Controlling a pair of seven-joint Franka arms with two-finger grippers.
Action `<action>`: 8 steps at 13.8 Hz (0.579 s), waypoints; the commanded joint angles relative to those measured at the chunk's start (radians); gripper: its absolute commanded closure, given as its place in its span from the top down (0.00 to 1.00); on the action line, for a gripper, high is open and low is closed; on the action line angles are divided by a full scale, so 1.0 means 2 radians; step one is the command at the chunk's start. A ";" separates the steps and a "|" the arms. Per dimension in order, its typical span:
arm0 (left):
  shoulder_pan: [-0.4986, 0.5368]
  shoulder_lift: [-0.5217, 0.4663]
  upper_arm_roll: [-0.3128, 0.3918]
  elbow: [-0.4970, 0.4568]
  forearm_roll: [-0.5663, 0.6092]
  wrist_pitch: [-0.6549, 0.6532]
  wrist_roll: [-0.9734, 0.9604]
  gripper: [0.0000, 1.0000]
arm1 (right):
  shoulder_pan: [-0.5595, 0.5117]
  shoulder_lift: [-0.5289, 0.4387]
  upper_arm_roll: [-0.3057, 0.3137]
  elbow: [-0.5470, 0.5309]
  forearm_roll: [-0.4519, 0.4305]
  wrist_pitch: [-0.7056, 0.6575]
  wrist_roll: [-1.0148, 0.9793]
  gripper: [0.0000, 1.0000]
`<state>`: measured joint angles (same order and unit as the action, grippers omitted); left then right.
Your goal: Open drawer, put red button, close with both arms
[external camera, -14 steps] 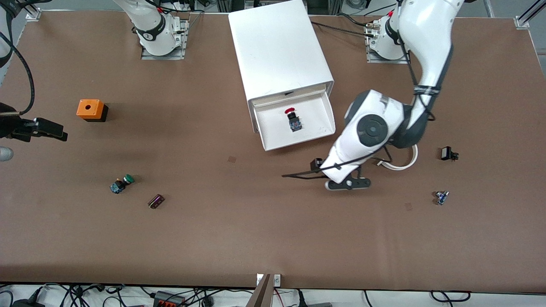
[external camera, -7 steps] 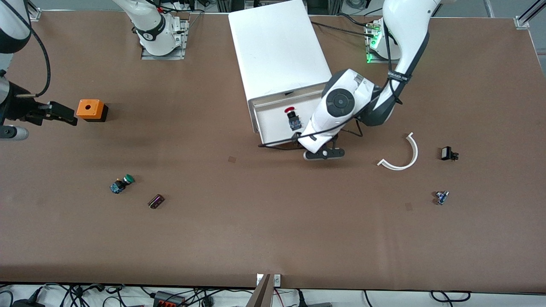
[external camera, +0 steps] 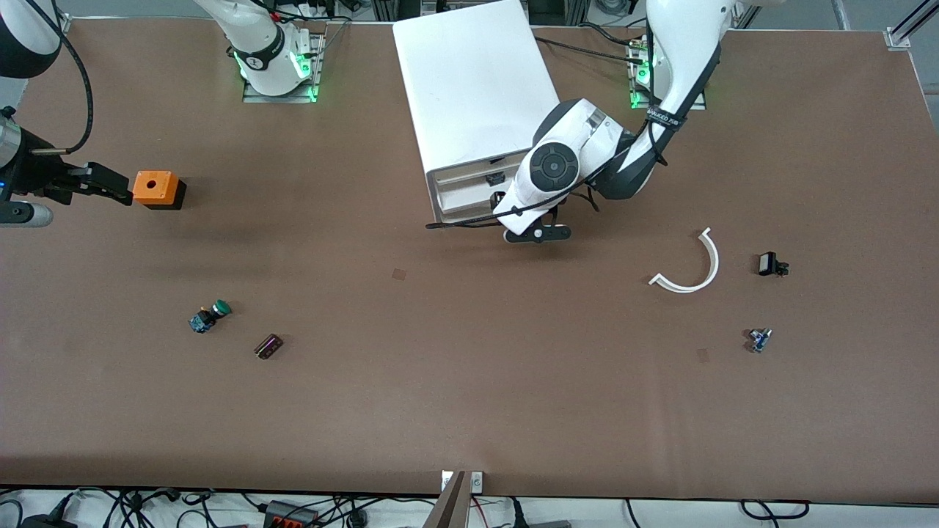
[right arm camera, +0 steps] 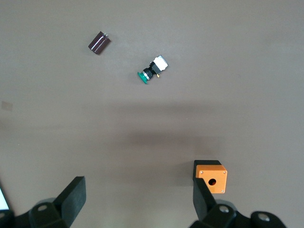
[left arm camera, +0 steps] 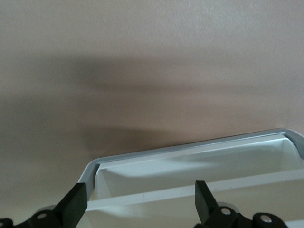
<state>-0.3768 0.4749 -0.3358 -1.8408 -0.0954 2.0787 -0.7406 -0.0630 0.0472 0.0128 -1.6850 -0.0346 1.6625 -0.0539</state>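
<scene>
The left gripper [left arm camera: 135, 204], jaws spread, pressed against the nearly shut drawer [external camera: 462, 192]; the right gripper [right arm camera: 137, 202], jaws spread, hovered beside the orange box [external camera: 156, 188].

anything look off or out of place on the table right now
Mostly the cabinet: it sits skewed to the table edges, and its drawer is not fully shut, with the open left claw at its front. Loose parts lie scattered: a green button on its side, a curved white strip. The open right claw waits by the orange box.
</scene>
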 commanded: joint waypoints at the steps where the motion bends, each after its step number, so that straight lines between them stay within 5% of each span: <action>1: 0.001 -0.015 -0.008 -0.013 -0.011 -0.027 -0.002 1.00 | 0.005 -0.009 -0.002 -0.010 -0.006 0.004 0.005 1.00; 8: 0.000 -0.014 -0.018 -0.012 -0.011 -0.050 -0.003 1.00 | 0.005 -0.006 0.000 0.001 -0.002 0.004 0.009 1.00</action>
<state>-0.3776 0.4748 -0.3597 -1.8415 -0.0973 2.0025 -0.7421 -0.0597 0.0471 0.0131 -1.6855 -0.0346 1.6696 -0.0460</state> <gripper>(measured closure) 0.000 0.000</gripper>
